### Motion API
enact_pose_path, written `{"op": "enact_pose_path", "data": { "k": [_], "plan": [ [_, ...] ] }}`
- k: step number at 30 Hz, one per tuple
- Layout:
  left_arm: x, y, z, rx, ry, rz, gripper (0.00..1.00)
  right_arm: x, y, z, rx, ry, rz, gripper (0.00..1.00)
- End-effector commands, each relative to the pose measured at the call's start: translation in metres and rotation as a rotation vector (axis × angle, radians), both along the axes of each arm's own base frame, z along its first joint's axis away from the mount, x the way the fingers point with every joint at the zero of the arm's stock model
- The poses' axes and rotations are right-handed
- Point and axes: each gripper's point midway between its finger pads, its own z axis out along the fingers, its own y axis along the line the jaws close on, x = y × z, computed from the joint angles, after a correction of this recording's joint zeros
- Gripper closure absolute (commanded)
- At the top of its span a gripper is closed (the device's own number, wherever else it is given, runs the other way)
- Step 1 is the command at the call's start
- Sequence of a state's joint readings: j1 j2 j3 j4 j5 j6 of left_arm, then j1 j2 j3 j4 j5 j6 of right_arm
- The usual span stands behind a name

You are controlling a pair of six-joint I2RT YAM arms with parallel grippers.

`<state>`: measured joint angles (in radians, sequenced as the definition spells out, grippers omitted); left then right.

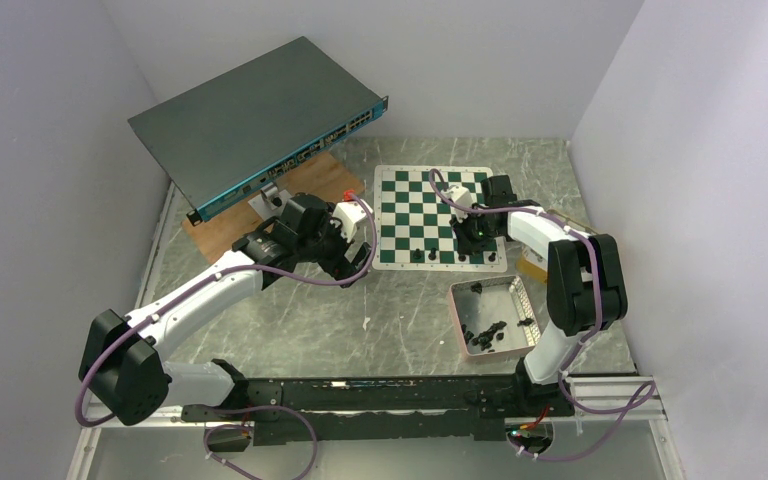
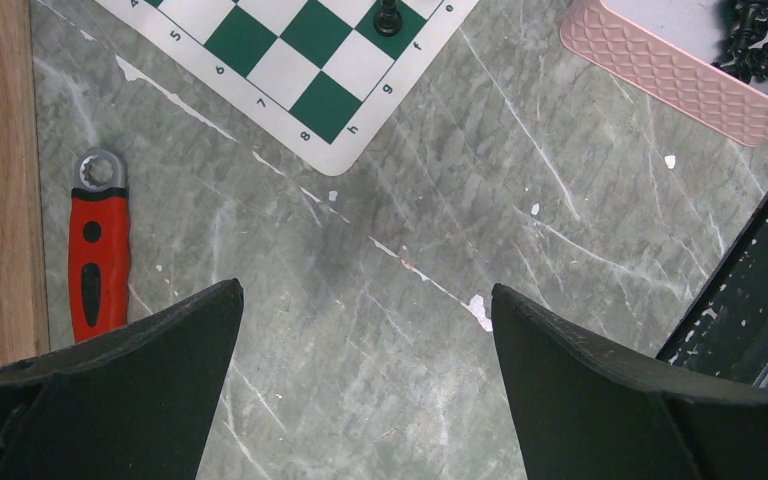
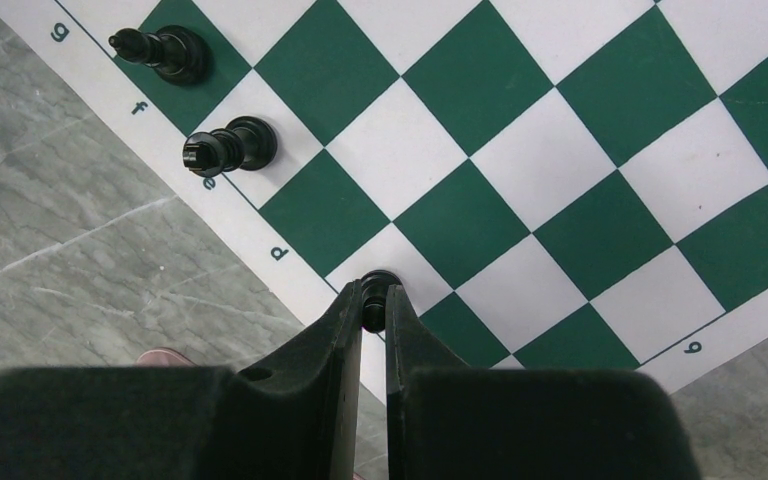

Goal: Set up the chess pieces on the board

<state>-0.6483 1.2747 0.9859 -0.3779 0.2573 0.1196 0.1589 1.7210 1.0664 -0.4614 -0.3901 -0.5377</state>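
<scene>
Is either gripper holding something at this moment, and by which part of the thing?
The right gripper pinches a black chess piece by its upper part, at the edge of the board. The left gripper is open and holds nothing.

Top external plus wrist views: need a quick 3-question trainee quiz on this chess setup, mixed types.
1. True or false: the left gripper holds a chess piece.
2. Right wrist view: besides the held piece in the right gripper, how many other pieces stand on the board?
3. Where does the heap of unplaced pieces lie? A) in the left gripper B) in the pink-rimmed tray C) on the board

Key: 1 false, it is open and empty, over bare table; 2 two; 3 B.
</scene>
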Motion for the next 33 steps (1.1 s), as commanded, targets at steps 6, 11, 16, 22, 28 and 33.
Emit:
{"op": "enact_pose_path", "data": {
  "k": [6, 11, 16, 22, 28, 33],
  "plan": [
    [0.01, -0.009, 0.021, -0.042, -0.056, -0.019, 0.0, 0.003, -0.001, -0.001, -0.015, -0.012, -0.013, 0.72],
    [0.01, -0.009, 0.021, -0.041, -0.054, -0.019, 0.0, 0.005, 0.002, 0.005, 0.003, -0.017, -0.021, 0.68],
    [0.009, -0.009, 0.021, -0.042, -0.054, -0.023, 0.0, 0.009, 0.004, 0.027, 0.025, -0.041, -0.024, 0.63],
    [0.007, -0.01, 0.023, -0.055, -0.057, -0.032, 0.0, 0.0, -0.002, 0.073, 0.092, -0.098, 0.027, 0.54],
    [0.005, -0.013, 0.028, -0.082, -0.06, -0.043, 0.0, -0.04, -0.007, 0.106, 0.182, -0.171, 0.14, 0.5],
    [0.005, -0.01, 0.039, -0.121, -0.076, -0.035, 0.0, -0.09, 0.001, 0.125, 0.252, -0.242, 0.353, 0.49]
  ]
}}
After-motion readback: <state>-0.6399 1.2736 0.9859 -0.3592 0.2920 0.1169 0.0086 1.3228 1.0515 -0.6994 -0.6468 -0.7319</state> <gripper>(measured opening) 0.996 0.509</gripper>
